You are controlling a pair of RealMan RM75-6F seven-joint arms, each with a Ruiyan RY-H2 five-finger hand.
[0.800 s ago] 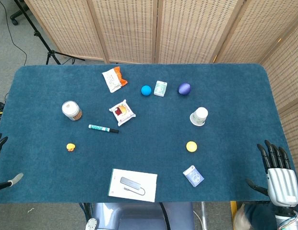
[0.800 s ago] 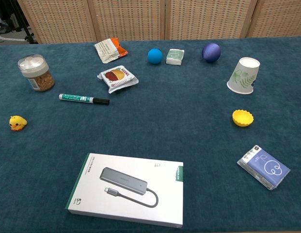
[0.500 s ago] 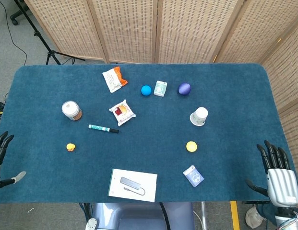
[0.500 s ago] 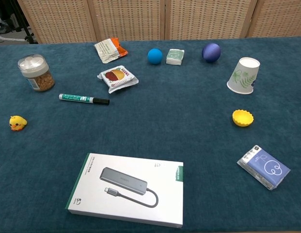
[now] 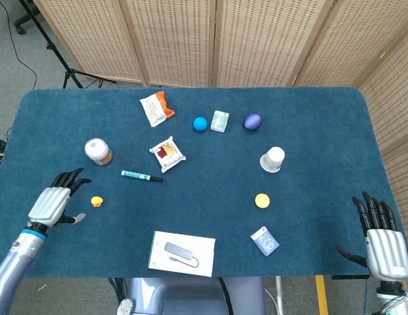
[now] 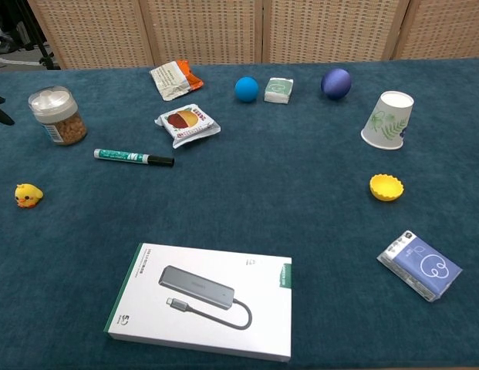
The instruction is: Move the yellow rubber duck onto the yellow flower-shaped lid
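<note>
Reaching in from the worktop's edge since the previous frame, the left robot hand now hangs just beside the yellow rubber duck, fingers apart, empty. Right robot hand unchanged, spread, partly cut off. Yellow flower-shaped lid sits well apart.

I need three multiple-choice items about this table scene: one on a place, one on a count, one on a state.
1. Where is the yellow rubber duck?
A. on the yellow flower-shaped lid
B. on the cloth beside the left hand
C. inside the paper cup

2. How many balls lie on the table?
A. two
B. four
C. none

3. How is the left hand?
A. holding the duck
B. open, holding nothing
C. pressing the marker

Answers: 1 B, the duck sits apart from the lid; 2 A, one blue ball and one purple ball; 3 B, its fingers are spread near the duck.
</note>
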